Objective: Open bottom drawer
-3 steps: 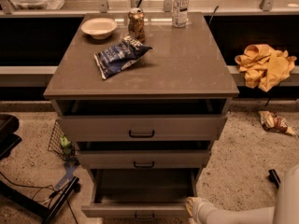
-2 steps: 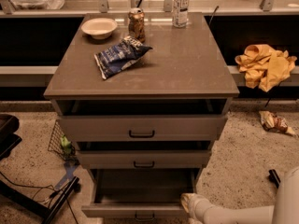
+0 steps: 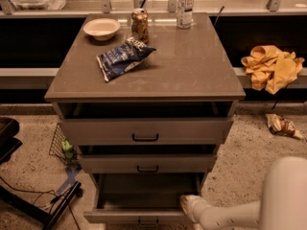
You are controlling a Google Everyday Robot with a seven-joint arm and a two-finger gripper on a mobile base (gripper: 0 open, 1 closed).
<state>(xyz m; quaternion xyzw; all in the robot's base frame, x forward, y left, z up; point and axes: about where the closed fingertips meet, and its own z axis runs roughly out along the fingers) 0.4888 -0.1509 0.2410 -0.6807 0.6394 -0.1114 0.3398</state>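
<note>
The bottom drawer (image 3: pixel 120 216) is the lowest of three in the grey-brown cabinet. It stands pulled out toward me, its dark inside showing, and its black bar handle (image 3: pixel 147 221) sits at the lower edge of the view. My gripper (image 3: pixel 188 205), pale and on a white arm (image 3: pixel 230 217) that comes in from the lower right, is at the drawer's right front corner, against the inner side of the front panel. The middle drawer (image 3: pixel 147 163) and top drawer (image 3: pixel 144 131) above it are each out only a little.
On the cabinet top are a white bowl (image 3: pixel 101 28), a can (image 3: pixel 139 25), a blue chip bag (image 3: pixel 123 57) and a bottle (image 3: pixel 185 0). A yellow cloth (image 3: pixel 272 66) lies on the right ledge and a wrapper (image 3: pixel 282 125) on the floor. A wire basket (image 3: pixel 62 145) and black gear (image 3: pixel 7 138) stand at the left.
My gripper has slid a little to the left along the bottom drawer's right front corner. The drawer's position looks about the same.
</note>
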